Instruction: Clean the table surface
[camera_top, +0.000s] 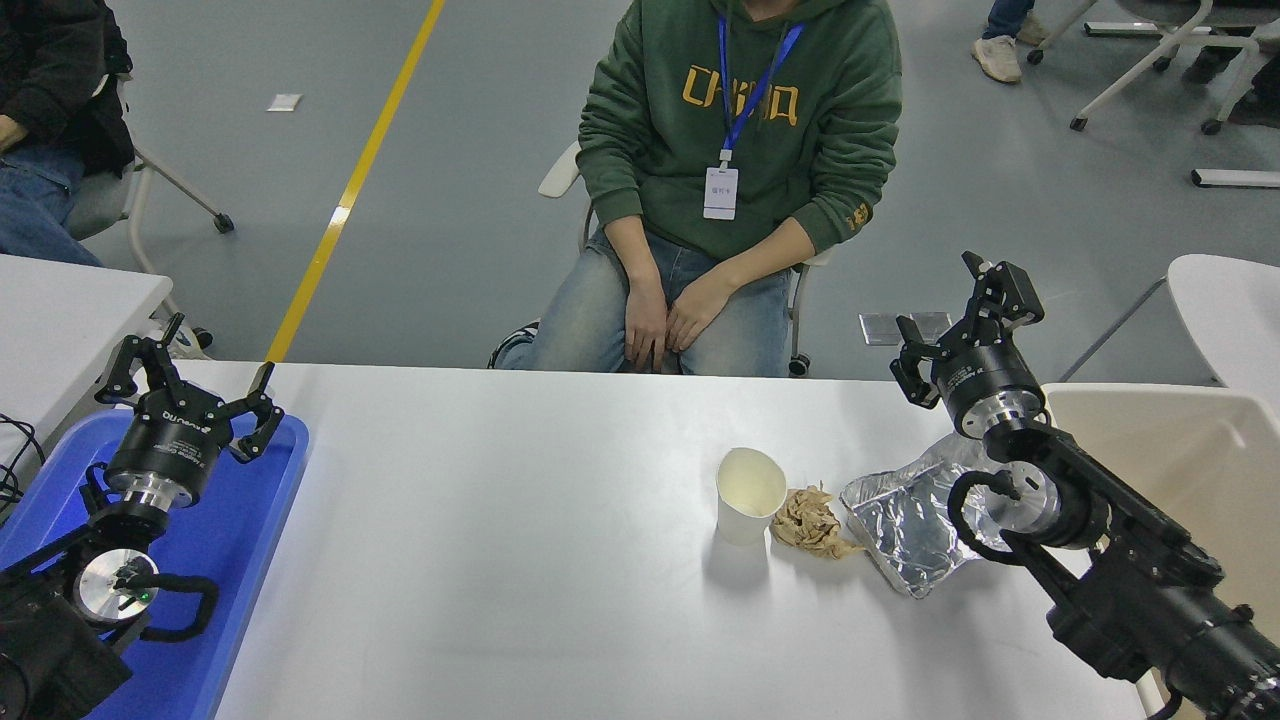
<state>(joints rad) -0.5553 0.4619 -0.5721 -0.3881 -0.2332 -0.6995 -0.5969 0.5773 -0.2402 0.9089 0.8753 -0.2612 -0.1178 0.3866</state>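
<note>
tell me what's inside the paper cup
The cup stands upright and open; its visible inner wall is bare and pale. The bottom is hidden by the near rim, so I cannot rule out something there.

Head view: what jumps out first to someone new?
A small cluster of litter right of centre on the table surface: an upright white paper cup, a crumpled brown napkin beside it, and a crushed foil tray. The right gripper hangs open above the table's far right; the left gripper sits open over a blue tray at the left edge.
</note>
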